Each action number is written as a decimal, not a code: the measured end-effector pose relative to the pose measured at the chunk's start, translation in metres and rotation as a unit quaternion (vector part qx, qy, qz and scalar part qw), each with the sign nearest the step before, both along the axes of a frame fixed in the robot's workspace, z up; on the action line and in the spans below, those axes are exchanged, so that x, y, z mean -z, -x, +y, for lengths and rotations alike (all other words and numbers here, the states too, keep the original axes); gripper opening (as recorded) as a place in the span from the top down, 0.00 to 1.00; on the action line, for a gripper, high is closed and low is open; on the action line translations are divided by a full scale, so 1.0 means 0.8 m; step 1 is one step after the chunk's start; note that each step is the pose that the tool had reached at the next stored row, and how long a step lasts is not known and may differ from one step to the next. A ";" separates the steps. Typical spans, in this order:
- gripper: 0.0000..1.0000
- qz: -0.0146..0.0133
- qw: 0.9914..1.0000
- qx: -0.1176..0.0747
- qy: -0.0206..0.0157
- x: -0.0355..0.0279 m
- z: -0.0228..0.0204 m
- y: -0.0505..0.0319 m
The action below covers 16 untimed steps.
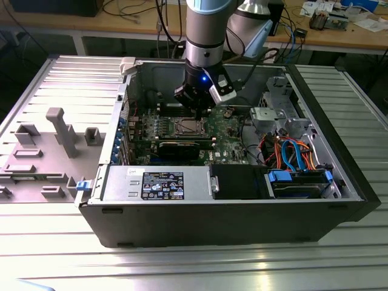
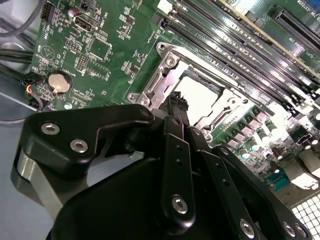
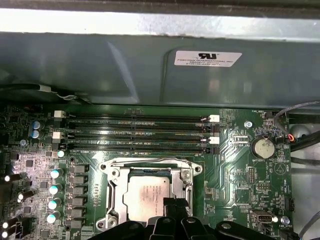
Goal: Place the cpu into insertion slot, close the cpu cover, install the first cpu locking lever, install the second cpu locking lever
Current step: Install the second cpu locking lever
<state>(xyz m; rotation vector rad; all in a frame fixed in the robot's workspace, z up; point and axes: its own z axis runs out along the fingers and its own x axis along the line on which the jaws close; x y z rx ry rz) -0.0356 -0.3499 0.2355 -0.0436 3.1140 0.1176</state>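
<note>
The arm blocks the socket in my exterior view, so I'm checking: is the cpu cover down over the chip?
Observer: Yes. In the first wrist view the cpu cover lies flat around the cpu, whose silver top shows through its opening.
Operator: Where is the gripper relative to it?
Observer: In the second wrist view the gripper sits right at the cover's edge, beside the cpu.
</note>
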 end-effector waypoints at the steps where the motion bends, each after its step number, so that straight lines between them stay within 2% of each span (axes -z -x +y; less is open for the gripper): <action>1: 0.89 0.000 1.000 0.000 0.000 -0.0001 0.0000 0.000; 9: 0.89 0.000 1.000 0.000 0.000 -0.0001 -0.0001 0.000; 12: 0.89 0.000 1.000 0.000 0.000 0.0000 -0.0042 0.000; 13: 0.89 0.000 1.000 0.000 0.001 0.0000 -0.0077 0.000; 16: 0.89 0.000 1.000 0.000 0.001 -0.0019 -0.0092 0.000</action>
